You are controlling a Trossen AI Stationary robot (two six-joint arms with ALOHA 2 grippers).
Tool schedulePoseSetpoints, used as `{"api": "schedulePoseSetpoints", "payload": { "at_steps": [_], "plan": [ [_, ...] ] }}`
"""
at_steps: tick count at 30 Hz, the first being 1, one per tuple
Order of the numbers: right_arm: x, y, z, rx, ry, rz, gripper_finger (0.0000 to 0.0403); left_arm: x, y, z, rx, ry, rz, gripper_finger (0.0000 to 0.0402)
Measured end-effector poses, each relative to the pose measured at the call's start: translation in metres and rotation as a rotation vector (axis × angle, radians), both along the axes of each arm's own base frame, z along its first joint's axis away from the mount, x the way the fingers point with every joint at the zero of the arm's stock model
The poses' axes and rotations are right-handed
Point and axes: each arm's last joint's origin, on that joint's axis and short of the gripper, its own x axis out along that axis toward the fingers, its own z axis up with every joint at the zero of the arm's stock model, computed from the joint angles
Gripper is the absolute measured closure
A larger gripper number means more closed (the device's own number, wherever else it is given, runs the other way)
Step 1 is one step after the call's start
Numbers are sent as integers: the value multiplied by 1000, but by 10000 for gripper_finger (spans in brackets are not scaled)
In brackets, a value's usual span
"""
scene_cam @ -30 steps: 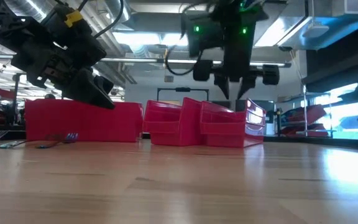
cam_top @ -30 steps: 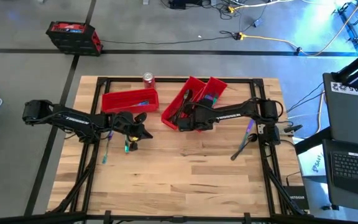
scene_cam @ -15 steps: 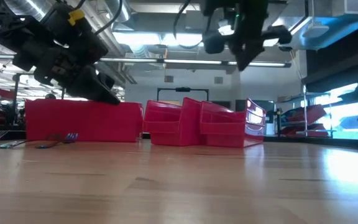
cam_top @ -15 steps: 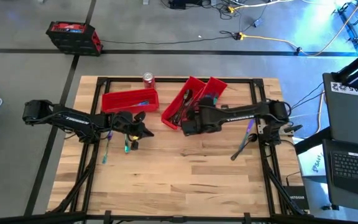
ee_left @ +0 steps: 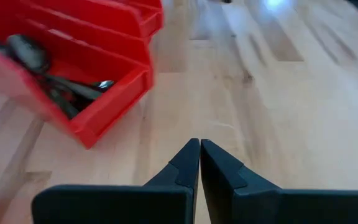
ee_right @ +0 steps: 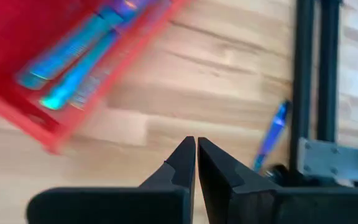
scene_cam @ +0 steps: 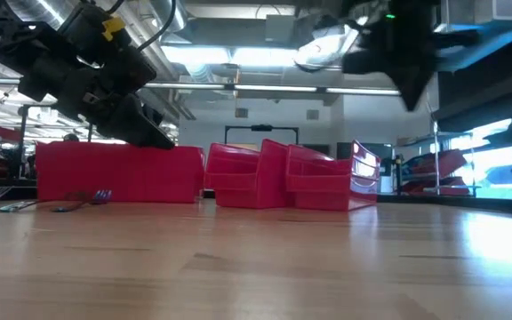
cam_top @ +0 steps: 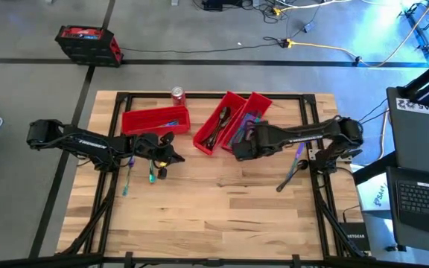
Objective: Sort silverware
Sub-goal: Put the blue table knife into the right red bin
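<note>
- High view: silverware is spread over several spots. Dark spoons (cam_top: 218,128) lie in the middle red bin (cam_top: 205,142); teal-blue pieces (cam_top: 247,119) lie in the right red bin (cam_top: 262,103) next to it; one blue piece (cam_top: 171,123) lies in the left red bin (cam_top: 155,119).
- Loose on the wooden table (cam_top: 222,208): a teal piece (cam_top: 152,174) just under the left gripper, a thin blue-teal piece (cam_top: 127,179) further left by the table frame, a purple-blue piece (cam_top: 299,152) and a dark one (cam_top: 289,179) near the right frame rail.
- Left gripper (cam_top: 171,156) sits just in front of the left red bin, near the teal piece. Left wrist view: its fingertips (ee_left: 191,155) are pressed together with nothing between them, pointing over bare wood beside the bin of dark spoons (ee_left: 48,87).
- Right gripper (cam_top: 238,151) is at the front end of the two angled bins, off the table surface. Right wrist view: jaws closed together, empty; the teal-blue pieces (ee_right: 73,59) in their red bin (ee_right: 36,118) are off to one side, the purple-blue piece (ee_right: 272,134) lies next to the black frame rail (ee_right: 316,68).
- Low view: left gripper (scene_cam: 136,129) hangs in front of the left red bin (scene_cam: 118,173), loose silverware (scene_cam: 56,203) lies on the table at the far left.
- Red soda can (cam_top: 177,94) stands behind the left bin at the table's back edge.
</note>
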Motion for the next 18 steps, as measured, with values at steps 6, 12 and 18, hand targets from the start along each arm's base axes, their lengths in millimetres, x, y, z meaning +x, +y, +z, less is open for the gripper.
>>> {"api": "schedulePoseSetpoints", "payload": {
  "at_steps": [6,12,18],
  "plan": [
    [-54,2,-12,97,-60,-97,403,0,3,0,36,1,103,402],
    [-91,3,-53,203,-58,-180,403,1,3,2,-1,-19,131,402],
    [-105,4,-95,289,-65,-176,403,1,4,3,-18,-35,170,402]
  ]
}}
